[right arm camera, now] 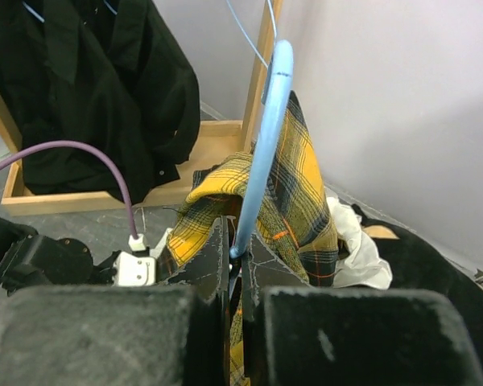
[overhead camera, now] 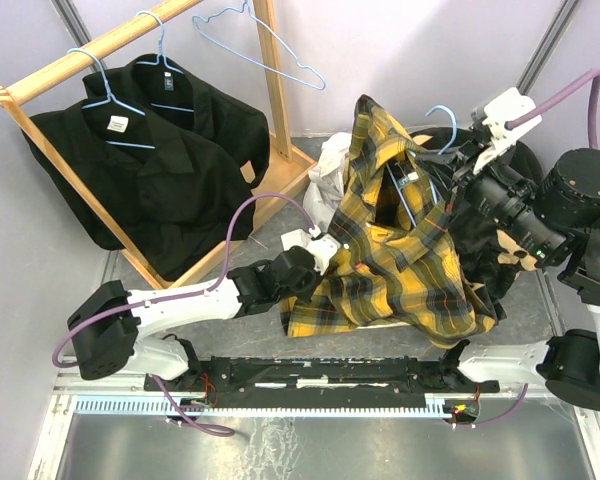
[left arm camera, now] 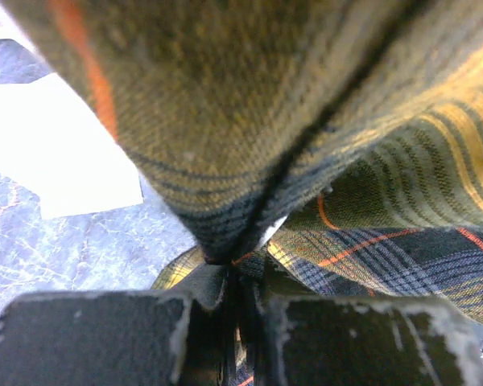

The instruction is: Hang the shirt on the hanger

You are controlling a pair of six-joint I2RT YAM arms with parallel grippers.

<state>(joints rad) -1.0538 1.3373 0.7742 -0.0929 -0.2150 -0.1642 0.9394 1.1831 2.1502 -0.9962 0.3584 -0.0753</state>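
At left, black shirts [overhead camera: 150, 150] hang on the wooden rack [overhead camera: 272, 80], a cream-white shirt [overhead camera: 325, 175] heaped beside its foot; the shirt [overhead camera: 400, 260] drapes over the counter [left arm camera: 80, 249], lifted near the back wall; the hanger [right arm camera: 266, 137] shows in its collar; the right gripper [right arm camera: 240, 261] reaches in from the right, pinching the hanger's wire; the left gripper [left arm camera: 241, 305], arm stretched low, is clamped on the shirt's fabric.

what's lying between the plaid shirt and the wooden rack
A crumpled white garment, between the plaid shirt and the wooden rack; the top view shows it.
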